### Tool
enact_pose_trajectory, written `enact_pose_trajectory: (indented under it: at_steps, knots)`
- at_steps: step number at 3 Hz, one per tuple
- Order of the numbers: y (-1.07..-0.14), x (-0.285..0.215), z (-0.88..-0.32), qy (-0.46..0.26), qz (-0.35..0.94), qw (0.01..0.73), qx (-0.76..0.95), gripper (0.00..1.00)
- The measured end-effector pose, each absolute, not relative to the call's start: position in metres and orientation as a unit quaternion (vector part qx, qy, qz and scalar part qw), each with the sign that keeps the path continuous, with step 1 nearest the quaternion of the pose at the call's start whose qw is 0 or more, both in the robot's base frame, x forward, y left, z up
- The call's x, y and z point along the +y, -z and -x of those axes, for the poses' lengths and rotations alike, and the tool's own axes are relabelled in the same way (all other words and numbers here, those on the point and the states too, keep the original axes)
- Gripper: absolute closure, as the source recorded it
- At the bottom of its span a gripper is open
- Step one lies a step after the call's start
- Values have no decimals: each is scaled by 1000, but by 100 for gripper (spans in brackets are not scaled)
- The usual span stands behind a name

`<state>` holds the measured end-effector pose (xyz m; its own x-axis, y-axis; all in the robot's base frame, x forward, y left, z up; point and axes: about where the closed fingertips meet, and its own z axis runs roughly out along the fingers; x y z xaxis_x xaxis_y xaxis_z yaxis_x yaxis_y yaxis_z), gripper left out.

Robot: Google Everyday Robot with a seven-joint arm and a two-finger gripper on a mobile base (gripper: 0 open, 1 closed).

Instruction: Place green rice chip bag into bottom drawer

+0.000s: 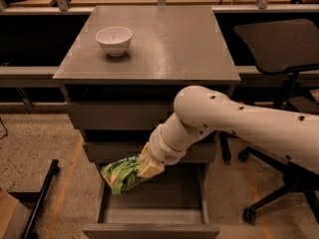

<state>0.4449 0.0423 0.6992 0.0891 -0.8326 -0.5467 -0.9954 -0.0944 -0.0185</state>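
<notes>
Your gripper (145, 166) is low in front of the cabinet, clenched on one end of the green rice chip bag (121, 176). The bag hangs over the back left corner of the pulled-out bottom drawer (149, 231); you cannot tell whether it touches the tray. A white bowl (113, 39) stands on the cabinet top (174, 44), well apart from the arm.

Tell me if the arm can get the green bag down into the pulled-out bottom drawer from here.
Probably yes. The gripper holds the green rice chip bag just above the bottom drawer, which stands pulled out with its floor bare. Nothing lies between them, though the bag hangs close to one side wall.
</notes>
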Motion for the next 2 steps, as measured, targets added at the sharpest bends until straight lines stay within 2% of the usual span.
enact_pose_trajectory:
  at_steps: [1, 2]
  knots:
    - [-698, 44, -444, -201, 719, 188, 638, 100]
    - [-653, 39, -451, -209, 710, 173, 650, 100]
